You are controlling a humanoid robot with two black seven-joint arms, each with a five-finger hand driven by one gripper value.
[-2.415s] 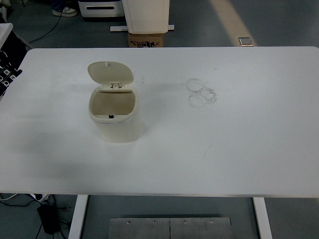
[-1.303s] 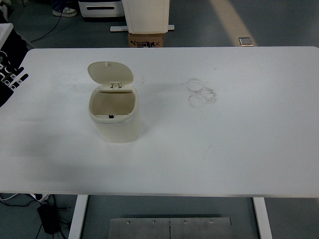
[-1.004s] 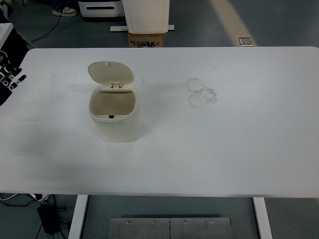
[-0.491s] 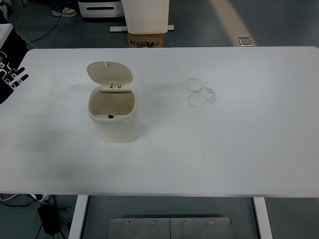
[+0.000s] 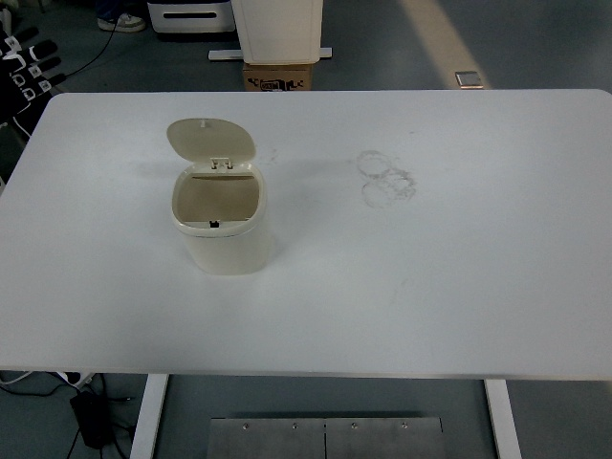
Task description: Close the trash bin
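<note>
On white table, open trash bin

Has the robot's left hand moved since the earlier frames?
Yes. The black left hand has shifted up the picture, from beside the white table's left edge to past its far-left corner.

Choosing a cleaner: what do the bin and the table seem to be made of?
The bin looks like cream plastic with a smooth matte finish, its raised lid moulded thin. The table looks like white laminate, faintly glossy, with ring marks; its core is hidden.
</note>
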